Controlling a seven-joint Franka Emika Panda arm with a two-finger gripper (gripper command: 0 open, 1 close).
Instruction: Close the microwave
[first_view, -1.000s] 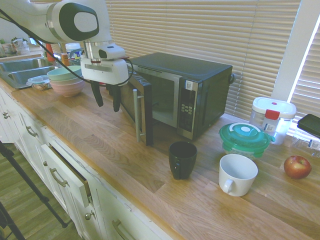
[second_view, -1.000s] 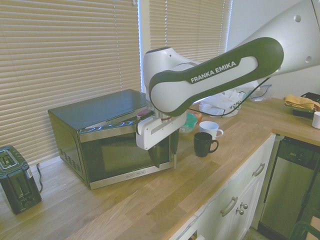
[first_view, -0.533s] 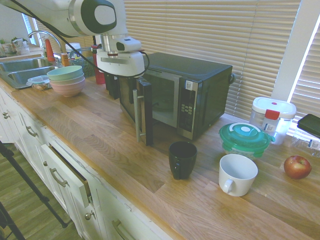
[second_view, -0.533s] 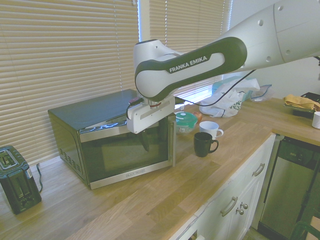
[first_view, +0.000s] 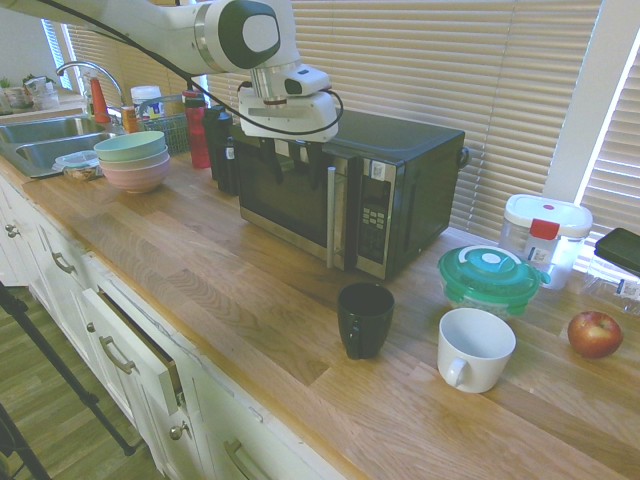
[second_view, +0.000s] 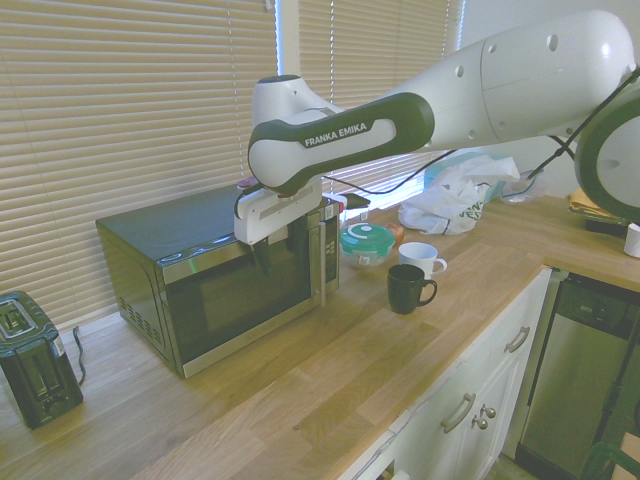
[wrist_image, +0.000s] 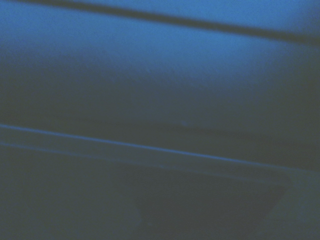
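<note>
The black microwave (first_view: 400, 170) (second_view: 170, 240) stands at the back of the wooden counter. Its dark glass door lies flat against the front or nearly so, with the silver bar handle (first_view: 331, 218) (second_view: 321, 250) beside the button panel. My gripper (first_view: 298, 165) (second_view: 280, 262) hangs right at the upper part of the door glass, and its dark fingers look open with nothing between them. The wrist view holds only a blurred dark surface at very close range.
In front of the microwave stand a black mug (first_view: 364, 318) and a white mug (first_view: 473, 347). A green-lidded container (first_view: 490, 275), a clear tub (first_view: 545, 235) and an apple (first_view: 594, 333) sit to the right. Stacked bowls (first_view: 132, 160) and a sink (first_view: 45, 135) lie left. A black toaster (second_view: 35, 365) stands on the microwave's far side.
The door has swung from partly open to nearly flat against the microwave's front. My gripper moved with it, toward the microwave and the blinds.
</note>
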